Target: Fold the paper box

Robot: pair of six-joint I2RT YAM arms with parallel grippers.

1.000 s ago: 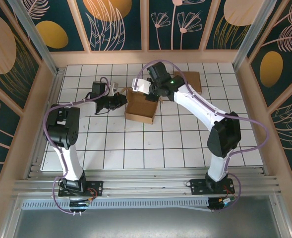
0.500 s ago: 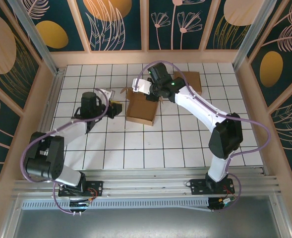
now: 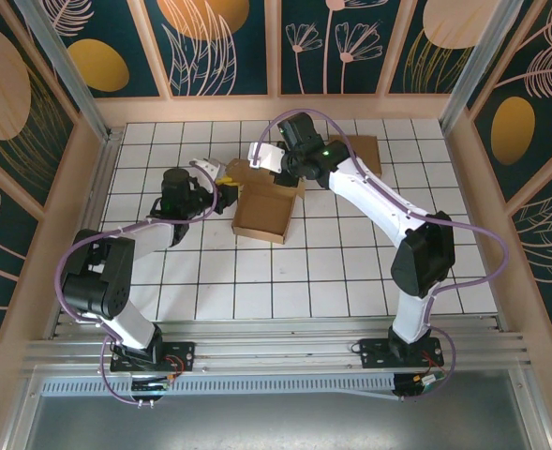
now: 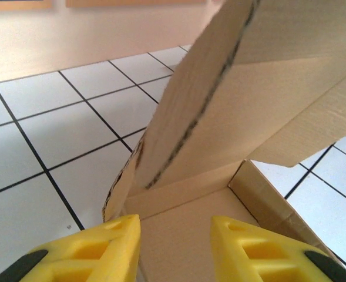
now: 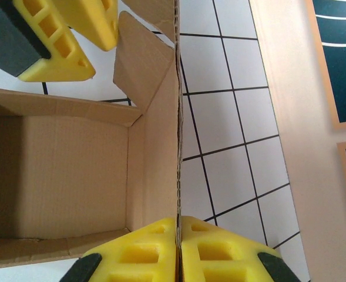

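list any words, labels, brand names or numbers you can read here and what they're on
No text, label, brand or number can be read in these views.
cardboard box: plain brown, no print on the faces that show.
wall panels: leaf and flower drawings, no words.
white tiled table: black grid lines, no writing.

No legible text, label, brand or number on paper box (image 3: 260, 214), tiled table (image 3: 332, 272), patterned walls (image 3: 219, 37).
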